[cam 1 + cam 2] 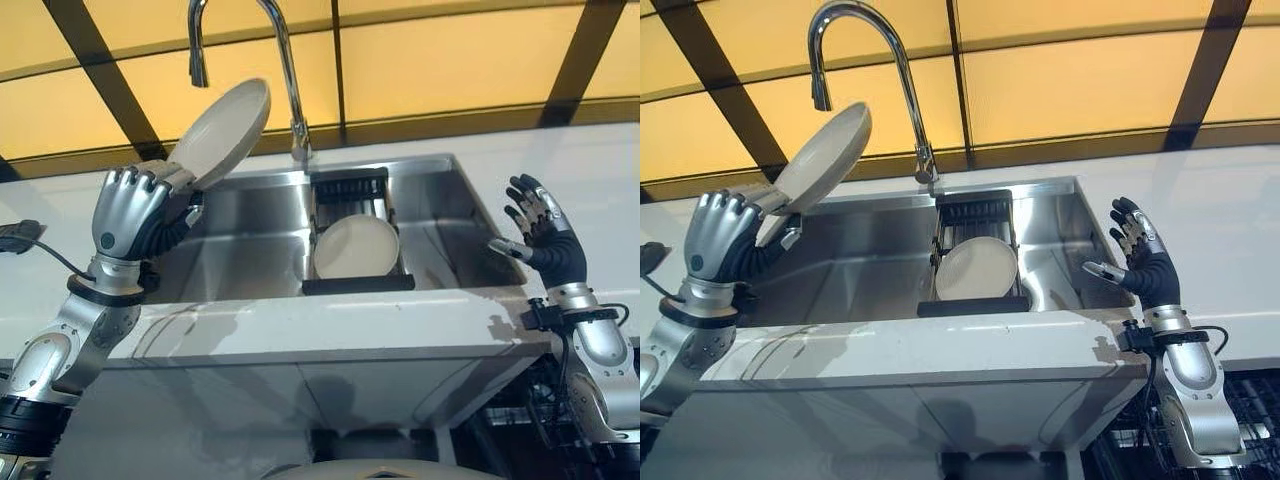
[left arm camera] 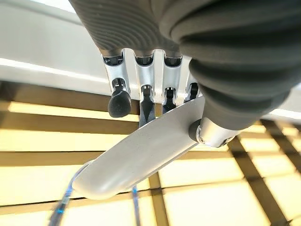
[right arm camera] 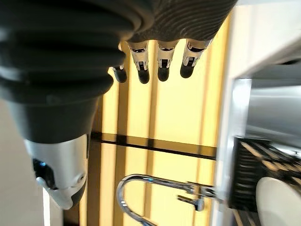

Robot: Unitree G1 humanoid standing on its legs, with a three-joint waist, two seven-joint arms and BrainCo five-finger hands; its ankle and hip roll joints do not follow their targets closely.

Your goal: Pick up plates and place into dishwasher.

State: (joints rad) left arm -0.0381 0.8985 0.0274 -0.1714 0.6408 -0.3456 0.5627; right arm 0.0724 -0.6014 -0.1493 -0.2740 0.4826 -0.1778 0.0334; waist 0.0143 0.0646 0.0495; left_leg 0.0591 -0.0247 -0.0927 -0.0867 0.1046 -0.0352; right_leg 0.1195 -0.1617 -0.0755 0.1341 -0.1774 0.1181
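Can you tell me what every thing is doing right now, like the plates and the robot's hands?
left hand: shut on the raised plate's rim.
raised plate: held tilted, up above the sink's left side.
right hand: open, holding nothing, by the sink's right edge.
second plate: leaning in the black rack.
black rack: sitting in the sink.
faucet: no water seen running.

No lettering, label, number or sign can be read anywhere: none on the plates, the sink, the tap, the rack, the surface or the wall behind.
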